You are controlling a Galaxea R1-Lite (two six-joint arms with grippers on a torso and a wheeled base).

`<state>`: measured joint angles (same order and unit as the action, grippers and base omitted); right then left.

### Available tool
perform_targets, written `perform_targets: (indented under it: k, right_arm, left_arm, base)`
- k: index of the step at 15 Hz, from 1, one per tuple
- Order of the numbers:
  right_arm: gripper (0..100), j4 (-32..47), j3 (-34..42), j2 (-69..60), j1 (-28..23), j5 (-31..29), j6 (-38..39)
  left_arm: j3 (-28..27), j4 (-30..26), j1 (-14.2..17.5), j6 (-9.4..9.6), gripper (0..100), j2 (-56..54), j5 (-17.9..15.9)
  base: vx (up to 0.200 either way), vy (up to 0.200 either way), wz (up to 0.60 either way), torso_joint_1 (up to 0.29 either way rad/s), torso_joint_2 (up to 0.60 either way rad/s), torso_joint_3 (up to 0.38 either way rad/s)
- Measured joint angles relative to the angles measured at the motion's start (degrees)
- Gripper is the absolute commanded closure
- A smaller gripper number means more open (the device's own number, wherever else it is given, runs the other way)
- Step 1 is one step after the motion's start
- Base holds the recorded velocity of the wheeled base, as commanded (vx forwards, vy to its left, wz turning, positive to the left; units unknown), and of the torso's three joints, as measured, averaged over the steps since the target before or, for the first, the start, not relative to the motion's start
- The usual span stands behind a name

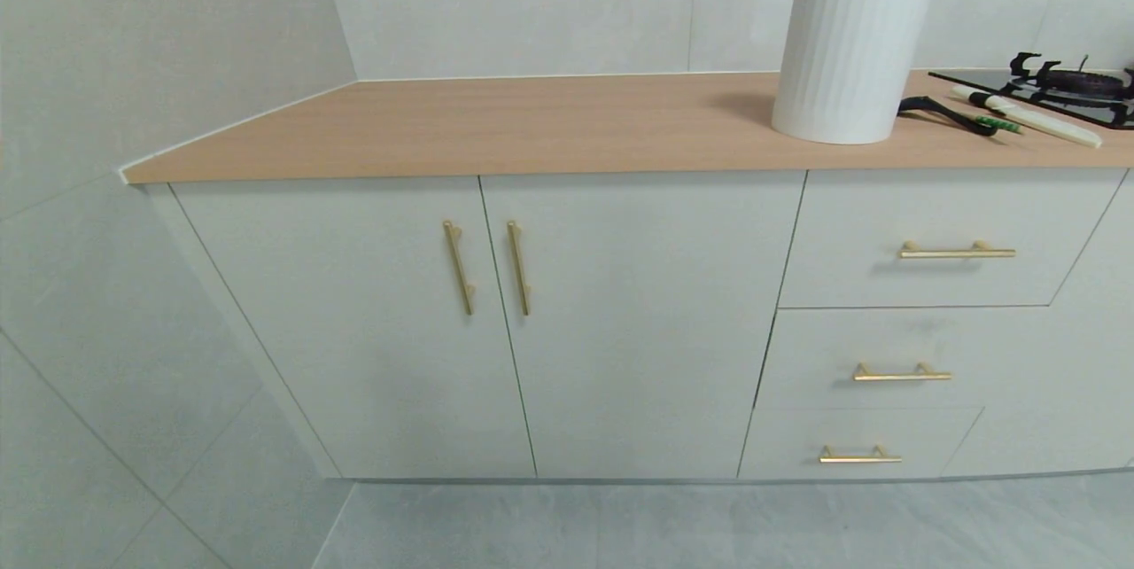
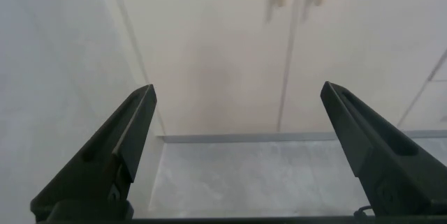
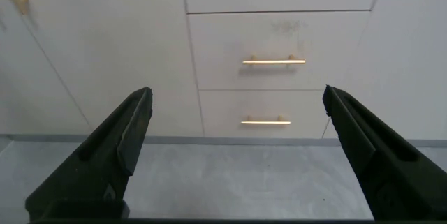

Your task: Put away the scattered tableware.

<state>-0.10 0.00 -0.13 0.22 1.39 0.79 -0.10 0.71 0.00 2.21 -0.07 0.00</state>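
- A wooden tabletop runs along a pale tiled wall and meets a side wall in the corner at 10 o'clock of the head view.
- The scattered tableware lies on the tabletop at 2 o'clock: a black-handled utensil, a long white utensil and a green-patterned piece between them. What kind each one is cannot be told.
- A tall ribbed white holder stands upright just beside the black-handled utensil, on its 9 o'clock side.
- A black stove sits at the far 3 o'clock edge, just behind the long white utensil.
- Under the tabletop are two shut cupboard doors with upright gold handles. At 4 o'clock there are three shut drawers with gold bar handles.
- A grey tiled floor lies below.
- The left pincer is spread wide and holds nothing. It hangs low over the floor, facing the cupboard doors.
- The right pincer is also spread wide and holds nothing. It hangs low over the floor, facing the drawers.
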Motion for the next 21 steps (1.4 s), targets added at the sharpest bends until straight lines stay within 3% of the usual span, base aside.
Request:
perform_targets:
  k: [6, 21]
  right_arm:
    - [0, 0.0, 0.0, 0.0, 0.0, 0.0, 0.0]
    - [0, 0.0, 0.0, 0.0, 0.0, 0.0, 0.0]
  left_arm:
    - [0.0, 0.0, 0.0, -0.02, 0, 0.0, 0.0]
    - [0.0, 0.0, 0.0, -0.27, 0, 0.0, 0.0]
  base:
    - [0.0, -0.2, 0.0, 0.004, 0.0, 0.0]
    - [0.0, 0.0, -0.04, 0.0, 0.0, 0.0]
